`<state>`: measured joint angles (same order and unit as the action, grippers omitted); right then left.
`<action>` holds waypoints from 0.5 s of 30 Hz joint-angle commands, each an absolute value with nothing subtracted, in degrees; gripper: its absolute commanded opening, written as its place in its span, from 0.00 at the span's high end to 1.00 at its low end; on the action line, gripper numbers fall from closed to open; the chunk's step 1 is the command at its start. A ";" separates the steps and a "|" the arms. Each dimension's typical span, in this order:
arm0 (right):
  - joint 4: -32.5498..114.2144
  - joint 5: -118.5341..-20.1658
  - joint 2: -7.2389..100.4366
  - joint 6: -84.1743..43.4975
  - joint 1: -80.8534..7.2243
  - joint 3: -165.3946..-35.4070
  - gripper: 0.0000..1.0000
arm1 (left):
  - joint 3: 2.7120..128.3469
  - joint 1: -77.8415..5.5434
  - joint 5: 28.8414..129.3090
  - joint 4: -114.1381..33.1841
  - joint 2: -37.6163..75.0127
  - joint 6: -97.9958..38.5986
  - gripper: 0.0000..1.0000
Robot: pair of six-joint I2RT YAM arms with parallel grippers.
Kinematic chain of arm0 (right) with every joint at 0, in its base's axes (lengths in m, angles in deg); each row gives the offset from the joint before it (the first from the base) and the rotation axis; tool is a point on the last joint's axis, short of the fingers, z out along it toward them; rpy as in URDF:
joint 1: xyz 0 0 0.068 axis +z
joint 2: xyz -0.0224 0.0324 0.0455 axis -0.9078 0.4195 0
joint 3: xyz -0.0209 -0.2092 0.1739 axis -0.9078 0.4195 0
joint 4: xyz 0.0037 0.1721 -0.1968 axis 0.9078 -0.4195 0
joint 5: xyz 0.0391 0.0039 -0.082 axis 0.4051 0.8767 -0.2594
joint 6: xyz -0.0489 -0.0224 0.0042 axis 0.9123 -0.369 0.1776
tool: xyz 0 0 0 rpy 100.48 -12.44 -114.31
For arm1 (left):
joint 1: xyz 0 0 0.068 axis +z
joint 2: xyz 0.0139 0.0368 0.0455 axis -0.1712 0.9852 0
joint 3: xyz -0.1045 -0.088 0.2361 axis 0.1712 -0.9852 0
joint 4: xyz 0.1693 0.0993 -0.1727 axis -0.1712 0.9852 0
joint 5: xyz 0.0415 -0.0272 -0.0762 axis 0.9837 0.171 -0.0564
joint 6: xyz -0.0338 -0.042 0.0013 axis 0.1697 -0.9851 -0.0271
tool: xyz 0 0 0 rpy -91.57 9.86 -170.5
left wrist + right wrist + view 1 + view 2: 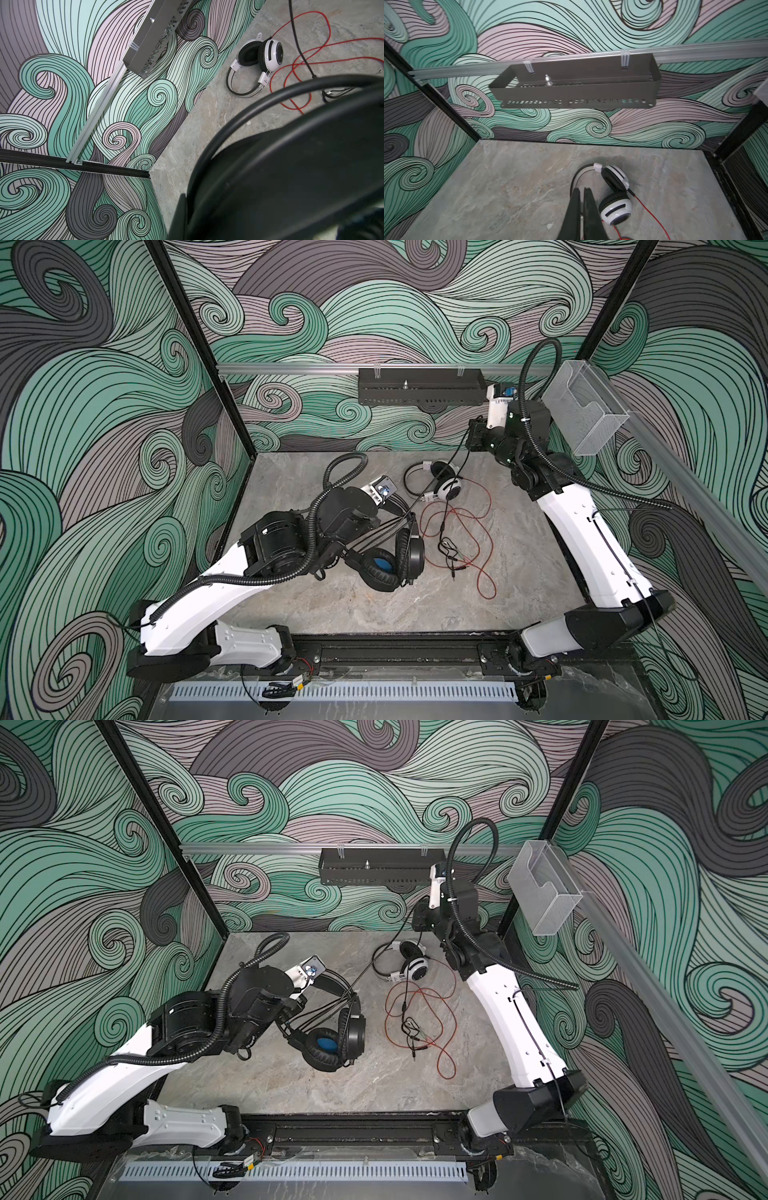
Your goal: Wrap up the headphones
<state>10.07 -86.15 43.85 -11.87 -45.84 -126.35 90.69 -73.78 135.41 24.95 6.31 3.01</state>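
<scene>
The black headphones (390, 562) hang above the table's middle, several strands of their black cable (436, 479) crossing the headband. My left gripper (374, 526) is shut on this headset; in the left wrist view its headband (259, 116) fills the near field and hides the jaws. The cable runs taut up to my right gripper (471, 437), raised near the back wall and shut on it (581, 194); the remaining length drops to plugs (451, 558) on the table. The white-and-black headphones (442, 485) lie below that gripper, their red cable (484, 531) looped loosely.
A black perforated tray (419, 393) hangs on the back rail. A clear plastic box (586, 410) sits on the right rail, close behind my right arm. Patterned walls close in the marble table (291, 605) on three sides.
</scene>
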 commanded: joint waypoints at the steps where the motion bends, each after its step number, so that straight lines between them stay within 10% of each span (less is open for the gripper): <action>1: 9.09 -88.99 44.53 -12.64 -46.71 -127.21 1.00 | 90.75 -74.62 135.74 19.81 3.52 2.22 1.00; 15: 10.74 -84.76 45.19 -15.17 -46.43 -118.43 1.00 | 94.17 -75.32 129.30 11.05 -0.48 -2.35 1.00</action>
